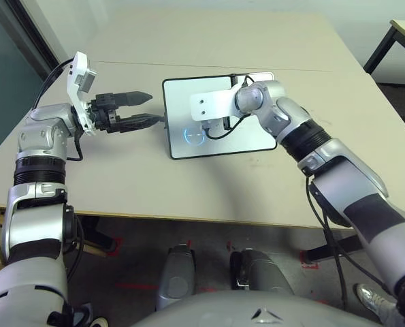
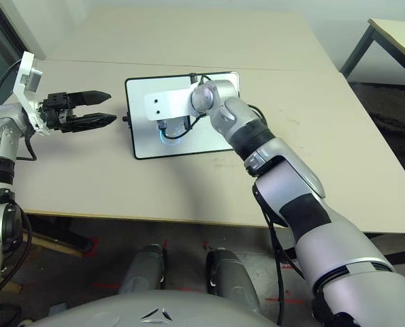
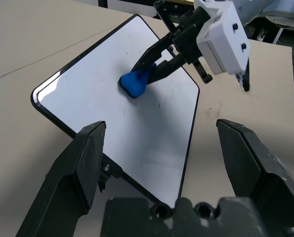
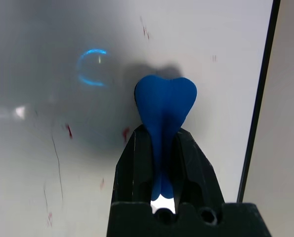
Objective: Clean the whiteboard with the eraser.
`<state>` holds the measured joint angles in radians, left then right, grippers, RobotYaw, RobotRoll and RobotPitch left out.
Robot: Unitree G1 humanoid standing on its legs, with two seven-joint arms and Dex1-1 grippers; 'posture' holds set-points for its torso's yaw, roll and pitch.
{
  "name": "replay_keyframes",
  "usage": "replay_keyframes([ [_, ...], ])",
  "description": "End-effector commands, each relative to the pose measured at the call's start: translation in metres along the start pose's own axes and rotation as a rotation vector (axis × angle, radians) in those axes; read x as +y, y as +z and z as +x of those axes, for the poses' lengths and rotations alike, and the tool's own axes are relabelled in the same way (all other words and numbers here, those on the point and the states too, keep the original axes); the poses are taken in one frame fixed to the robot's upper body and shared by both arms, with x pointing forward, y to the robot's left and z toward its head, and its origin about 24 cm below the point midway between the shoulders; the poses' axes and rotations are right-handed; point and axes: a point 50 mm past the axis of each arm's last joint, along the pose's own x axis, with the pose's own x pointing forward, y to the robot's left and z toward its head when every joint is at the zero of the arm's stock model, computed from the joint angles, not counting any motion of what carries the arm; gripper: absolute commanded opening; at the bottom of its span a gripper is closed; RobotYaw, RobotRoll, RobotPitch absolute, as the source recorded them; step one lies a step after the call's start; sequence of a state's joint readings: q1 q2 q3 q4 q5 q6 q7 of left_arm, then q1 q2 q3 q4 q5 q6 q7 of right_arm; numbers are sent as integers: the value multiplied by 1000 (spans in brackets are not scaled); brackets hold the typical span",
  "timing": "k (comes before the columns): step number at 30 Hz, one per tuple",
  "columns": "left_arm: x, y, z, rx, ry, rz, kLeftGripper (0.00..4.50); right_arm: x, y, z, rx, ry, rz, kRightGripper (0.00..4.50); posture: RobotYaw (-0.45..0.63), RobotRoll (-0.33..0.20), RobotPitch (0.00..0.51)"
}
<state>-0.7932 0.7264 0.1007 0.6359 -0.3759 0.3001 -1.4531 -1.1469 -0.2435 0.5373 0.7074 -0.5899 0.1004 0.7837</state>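
Note:
The whiteboard (image 1: 256, 133) stands propped at a tilt at the middle of the beige table, with a faint blue ring (image 4: 92, 66) and some small red and black specks on it. My right gripper (image 3: 147, 69) is shut on the bright-blue eraser (image 4: 164, 106) and holds its end against the board, on the half nearer my left arm. The eraser (image 3: 134, 84) bulges out past the fingertips. My left gripper (image 1: 151, 107) hovers open and empty just off the board's left edge, fingers pointing at the board.
The beige table (image 1: 188, 184) has bare surface in front of and behind the board. A second table with black legs (image 1: 399, 34) stands at the far right. A black cable (image 1: 321, 225) hangs from my right forearm.

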Motion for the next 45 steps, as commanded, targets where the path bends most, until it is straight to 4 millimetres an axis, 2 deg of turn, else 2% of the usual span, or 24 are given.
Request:
replay_keyframes([
  [1,0,2,1,-2,-1,12,4500,9,-25,-3,72,23,46,343,298,0,55],
  [10,0,3,2,-5,-2,13,4500,20,-64,-20,160,34,72,343,284,0,56],
  [15,1,2,1,-3,-1,14,4500,21,-68,-24,165,33,75,343,280,0,55],
  [38,0,3,-1,-1,5,17,4500,26,7,-2,-37,76,-39,343,305,0,49],
  [45,0,3,-2,-4,9,17,4500,23,12,-1,-53,68,-40,343,308,0,49],
])
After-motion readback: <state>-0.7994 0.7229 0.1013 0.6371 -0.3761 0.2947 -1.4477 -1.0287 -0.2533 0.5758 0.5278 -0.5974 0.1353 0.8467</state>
